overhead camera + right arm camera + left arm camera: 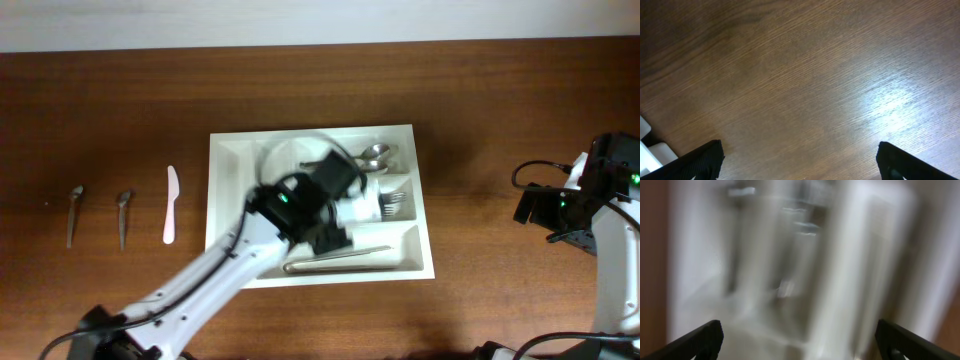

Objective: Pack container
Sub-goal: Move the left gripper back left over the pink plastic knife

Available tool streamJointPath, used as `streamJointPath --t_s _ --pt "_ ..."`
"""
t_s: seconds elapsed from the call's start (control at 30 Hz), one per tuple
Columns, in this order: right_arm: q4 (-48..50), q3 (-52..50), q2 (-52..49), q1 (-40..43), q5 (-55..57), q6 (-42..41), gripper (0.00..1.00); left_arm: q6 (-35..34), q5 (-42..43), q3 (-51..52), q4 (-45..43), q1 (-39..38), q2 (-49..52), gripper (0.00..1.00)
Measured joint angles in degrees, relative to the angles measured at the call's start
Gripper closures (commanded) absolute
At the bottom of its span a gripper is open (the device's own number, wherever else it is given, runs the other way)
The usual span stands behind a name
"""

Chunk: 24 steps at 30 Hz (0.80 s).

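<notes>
The white cutlery tray [216, 205] sits mid-worktop with its long axis left to right. The left claw [800, 342] hangs over its right-hand compartments, blurred, fingers spread wide and holding nothing. The right claw [800, 161] is just as wide and empty over bare wood, well off to the right. The white plastic knife [171, 205] and two small spoons [75, 213] [123, 216] lie left of the tray, well apart from the left claw but nearer that arm, so it probably fetches them; their long axes run far to near, spoon bowls at the far end.
</notes>
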<state>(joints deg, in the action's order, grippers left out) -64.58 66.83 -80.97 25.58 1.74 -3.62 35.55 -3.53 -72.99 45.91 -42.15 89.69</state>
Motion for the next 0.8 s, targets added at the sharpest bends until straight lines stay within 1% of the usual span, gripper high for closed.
streamJointPath --t_s 0.07,0.17,0.37,0.43,0.5,0.6,0.67,0.73,0.8 --pt "0.0 0.0 0.0 0.0 0.0 0.0 0.01 -8.3 -2.6 -4.8 -0.4 3.2 0.0 0.01" --pt "0.0 0.0 0.0 0.0 0.0 0.0 0.01 -19.5 -3.2 -9.0 -0.2 8.2 -1.0 0.01" --pt "0.0 0.0 0.0 0.0 0.0 0.0 0.01 -32.0 -2.8 -9.7 7.8 13.6 -2.3 0.01" --pt "0.0 0.0 0.0 0.0 0.0 0.0 0.01 -38.4 -2.5 -9.7 10.9 18.3 -2.3 0.01" --pt "0.0 0.0 0.0 0.0 0.0 0.0 0.01 -43.0 -1.0 -9.7 12.6 24.3 -2.3 0.01" --pt "0.0 0.0 0.0 0.0 0.0 0.0 0.01 -47.5 1.2 -9.7 16.2 33.9 -2.3 0.01" --pt "0.0 0.0 0.0 0.0 0.0 0.0 0.01 -49.2 2.0 -9.7 18.7 39.1 -2.3 0.01" --pt "0.0 0.0 0.0 0.0 0.0 0.0 0.01 -49.1 2.7 -9.7 19.3 42.5 -2.3 0.01" --pt "0.0 0.0 0.0 0.0 0.0 0.0 0.01 -47.4 2.9 -9.6 19.0 44.8 -2.2 0.01"
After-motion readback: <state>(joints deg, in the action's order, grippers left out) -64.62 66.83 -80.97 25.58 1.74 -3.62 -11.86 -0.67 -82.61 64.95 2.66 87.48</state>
